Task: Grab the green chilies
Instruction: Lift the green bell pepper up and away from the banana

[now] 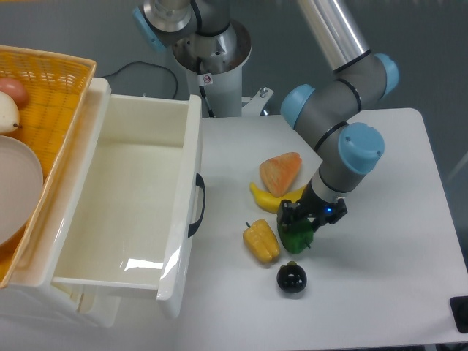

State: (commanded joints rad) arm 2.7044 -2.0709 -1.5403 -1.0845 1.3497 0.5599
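End effector [298, 221] at the tip of my UR5e arm [344, 117] is pointing down at the counter [380, 248], and I am seeing its two dark fingers sitting on either side of the top of the green chilies [296, 239]; the fingers are looking closed in against the dark-green toy, though I am not making out whether the toy is resting on the counter or lifted just off it. I am locating the green chilies near the middle of the white counter, just right of the yellow pepper [262, 242], just above the round black fruit [292, 278], and just below the banana [272, 199]. I am noting that the yellow pepper is lying tilted, with its stem end toward the upper left, apart from the green toy by a narrow gap. I am seeing an orange fruit slice [280, 172] lying against the upper side of the banana, whose right end is passing behind the wrist of the arm. To the left, I am viewing a white bin [146, 219] with a dark handle [197, 205] on its right wall, standing on the counter well apart from the fruit group. Beyond the bin, at the left edge, I am seeing a yellow woven basket [51, 80] holding a pale plate [18, 186] and other rounded items that are partly cut off by the frame.
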